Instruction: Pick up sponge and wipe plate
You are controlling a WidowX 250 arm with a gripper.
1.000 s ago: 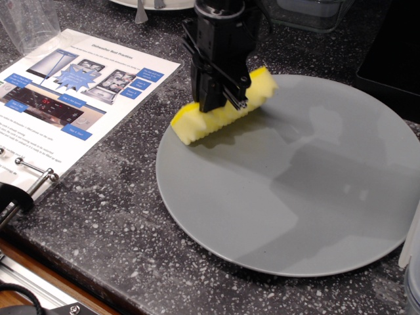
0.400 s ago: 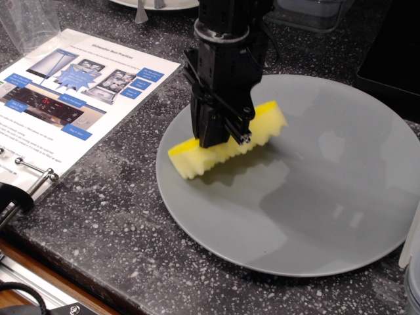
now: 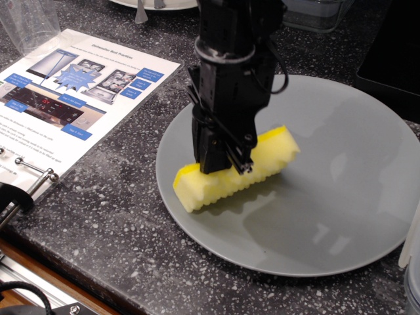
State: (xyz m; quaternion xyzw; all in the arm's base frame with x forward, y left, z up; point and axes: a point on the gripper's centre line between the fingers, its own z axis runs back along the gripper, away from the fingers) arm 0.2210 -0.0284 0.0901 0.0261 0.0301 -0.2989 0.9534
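My black gripper comes down from the top and is shut on the pale yellow sponge, gripping it across its middle. The sponge has wavy ridged sides and a brighter yellow top layer. It lies slanted, its left end nearer me, low over the left part of the large grey plate; whether it touches the plate I cannot tell. The plate sits flat on the dark speckled counter. The gripper hides the sponge's middle.
A printed dishwasher leaflet lies at the left. A white plate's rim and a clear container stand at the back. A dark object stands at the right. The counter's front edge runs along the lower left.
The gripper has carried the sponge from the plate's far left rim toward me and slightly right, over the plate's left part.
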